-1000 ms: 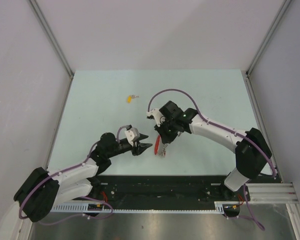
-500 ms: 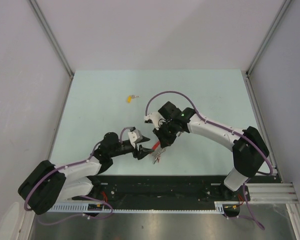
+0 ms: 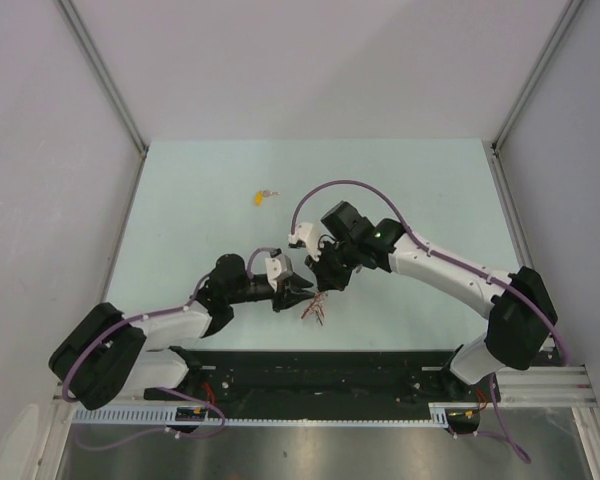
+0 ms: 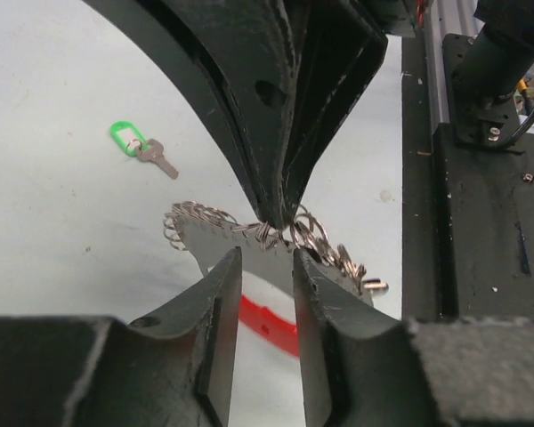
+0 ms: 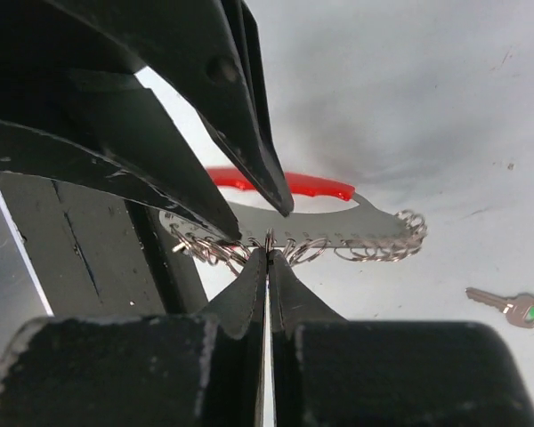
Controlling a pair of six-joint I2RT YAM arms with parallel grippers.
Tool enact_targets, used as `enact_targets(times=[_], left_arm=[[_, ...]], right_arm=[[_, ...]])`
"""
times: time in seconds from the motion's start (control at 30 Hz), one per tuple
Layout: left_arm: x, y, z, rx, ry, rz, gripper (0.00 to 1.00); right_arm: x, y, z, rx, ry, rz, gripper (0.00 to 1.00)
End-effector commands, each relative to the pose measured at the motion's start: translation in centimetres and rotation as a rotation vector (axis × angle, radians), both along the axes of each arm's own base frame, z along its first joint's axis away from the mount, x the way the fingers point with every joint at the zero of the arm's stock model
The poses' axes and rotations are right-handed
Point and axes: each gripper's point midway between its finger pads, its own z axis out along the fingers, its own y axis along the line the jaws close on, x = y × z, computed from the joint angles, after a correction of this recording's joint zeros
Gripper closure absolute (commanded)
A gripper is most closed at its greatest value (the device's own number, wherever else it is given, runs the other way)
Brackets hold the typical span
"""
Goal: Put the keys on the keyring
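The keyring is a flat grey metal plate with a red band and several small wire rings along its edge. My right gripper is shut on one of those rings and holds the keyring well above the table. My left gripper faces it from the other side, jaws open a little, fingertips at the plate's edge. The green key lies flat on the table beyond and also shows as the green key. The yellow key lies far back on the table.
The black base rail runs along the near edge, on the near side of the grippers. Grey walls enclose the pale green table on three sides.
My left arm has reached right until its fingertips meet the keyring, and its jaws have narrowed. The right gripper has shifted slightly left and up, still shut on the keyring.
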Motion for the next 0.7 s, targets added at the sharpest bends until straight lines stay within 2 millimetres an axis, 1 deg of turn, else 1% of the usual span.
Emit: enact_targets(times=[0.0, 0.2, 0.4, 0.6, 0.67], left_arm=[[-0.1, -1.2, 2.4, -0.055, -0.053, -0.072, 0.69], [-0.1, -1.4, 2.8, -0.063, -0.057, -0.079, 0.73], [-0.4, -1.6, 2.2, -0.051, -0.035, -0.101, 0.78], [-0.3, -1.6, 1.7, -0.028, -0.029, -0.096, 0.80], [-0.2, -1.6, 1.8, -0.028, -0.029, -0.096, 0.83]], right_arm=[[0.0, 0.8, 1.5, 0.063, -0.062, 0.050, 1.00], [-0.5, 0.9, 1.5, 0.070, -0.076, 0.067, 1.00], [-0.6, 1.2, 1.9, 0.094, -0.086, 0.075, 1.00], [-0.7, 1.2, 2.4, 0.115, -0.095, 0.080, 1.00], [-0.9, 1.2, 2.5, 0.120, -0.096, 0.084, 1.00]])
